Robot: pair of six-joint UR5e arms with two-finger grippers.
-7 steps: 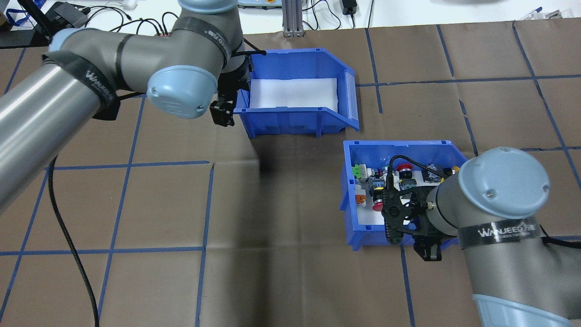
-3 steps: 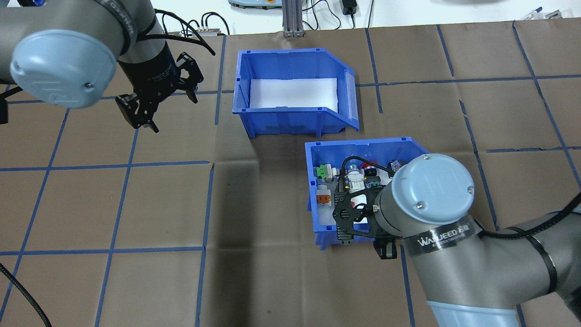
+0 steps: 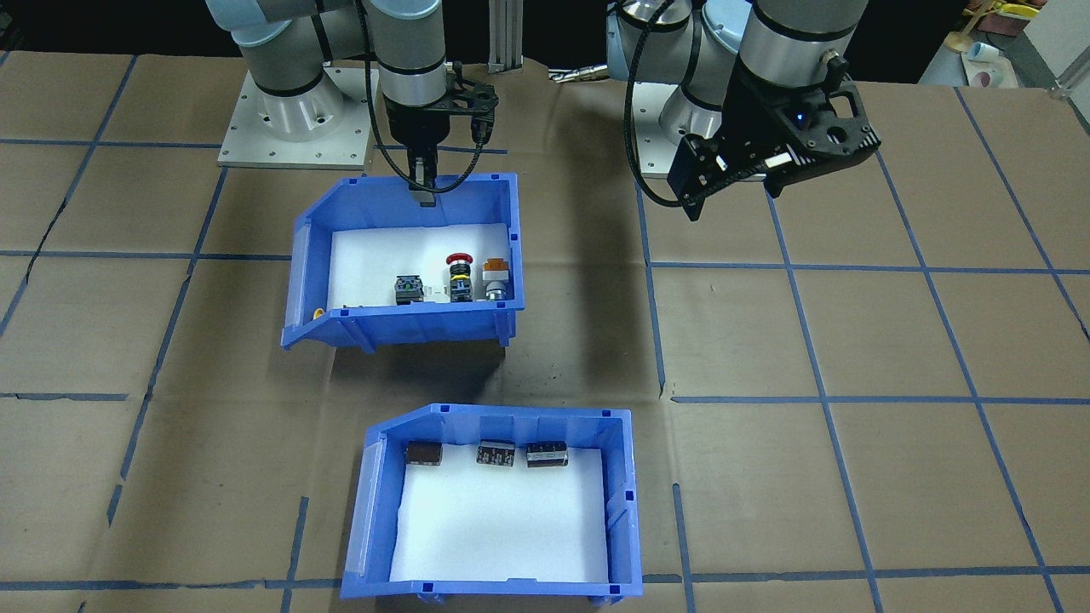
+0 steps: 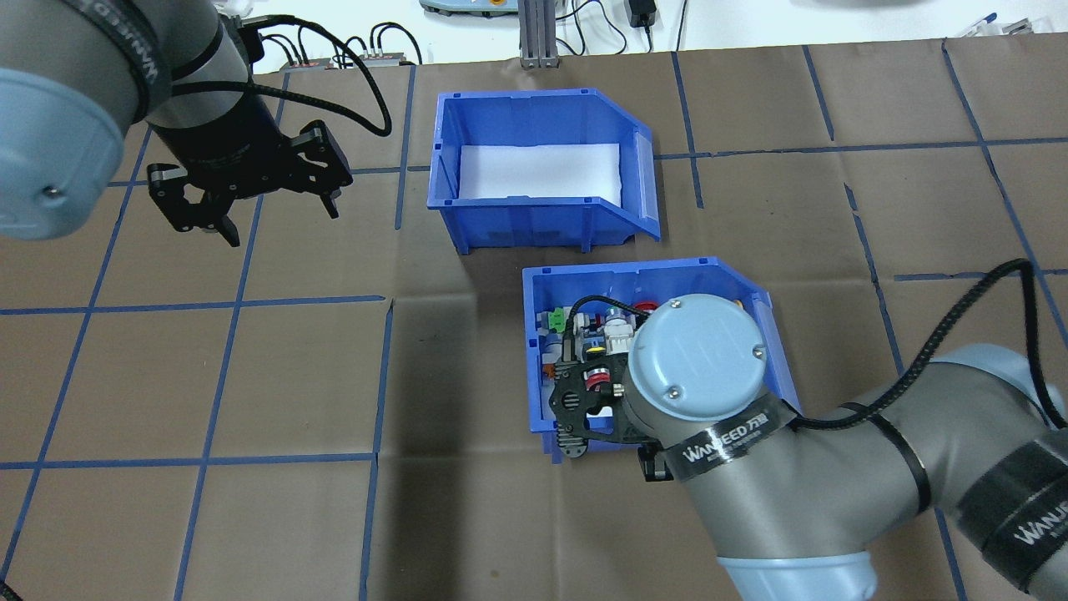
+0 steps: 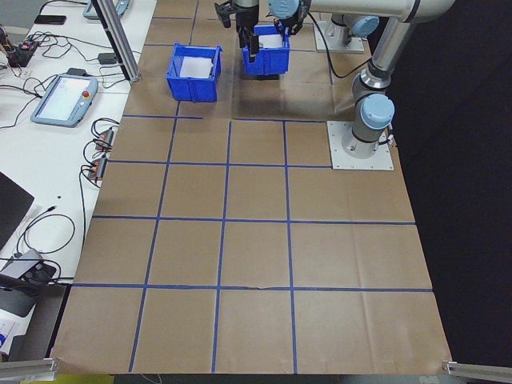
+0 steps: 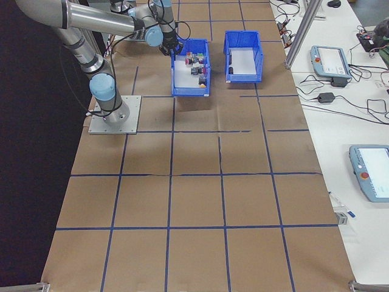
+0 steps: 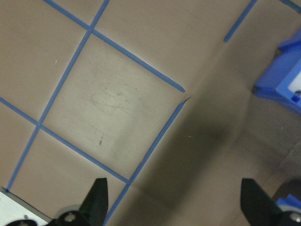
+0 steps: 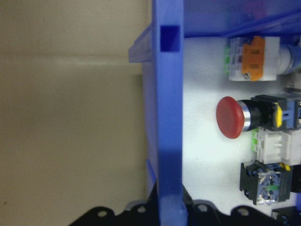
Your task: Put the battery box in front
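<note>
the right gripper (image 3: 423,189) is clamped on the robot-side wall of the switch bin (image 3: 341,328), one finger inside and one outside, as the right wrist view shows the wall between its fingers. the left gripper (image 4: 250,204) hangs spread and empty above bare worktop (image 4: 292,376) toward the robot's left, well apart from both bins. the battery box (image 3: 366,511), three dark blocks (image 3: 498,454) lined along its robot-side wall, sits at the worktop's operator-side edge, beyond the switch bin and just apart from it. judging by that, the box already seems to hold the front place; what looks left is settling the switch bin behind it and letting go.
</note>
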